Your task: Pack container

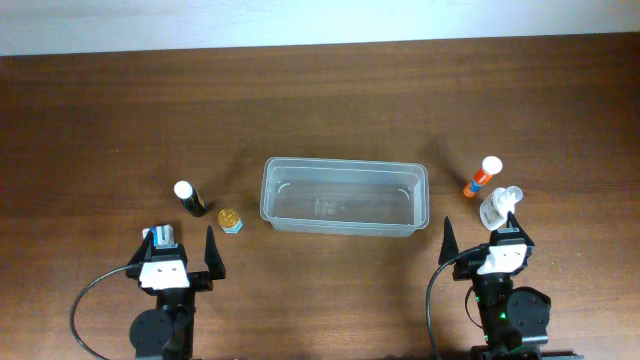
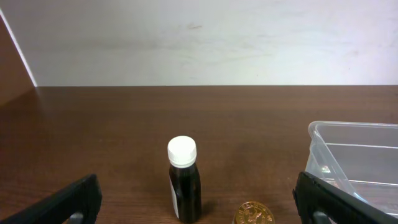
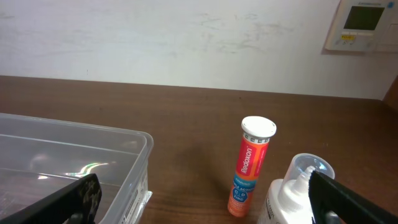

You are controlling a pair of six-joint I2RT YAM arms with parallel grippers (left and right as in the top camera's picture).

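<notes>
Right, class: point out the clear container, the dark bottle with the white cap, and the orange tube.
clear container (image 1: 268, 196), overhead view, on its left wall.
dark bottle (image 2: 185, 190), left wrist view, on its dark body below the cap.
orange tube (image 3: 250, 163), right wrist view, on its orange label.

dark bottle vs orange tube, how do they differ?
The dark bottle is near-black and tall with a neck under its cap; the orange tube is slim and straight-sided. The bottle stands left of the container; the tube stands right of it. Both stand upright with white caps, outside the container.
</notes>
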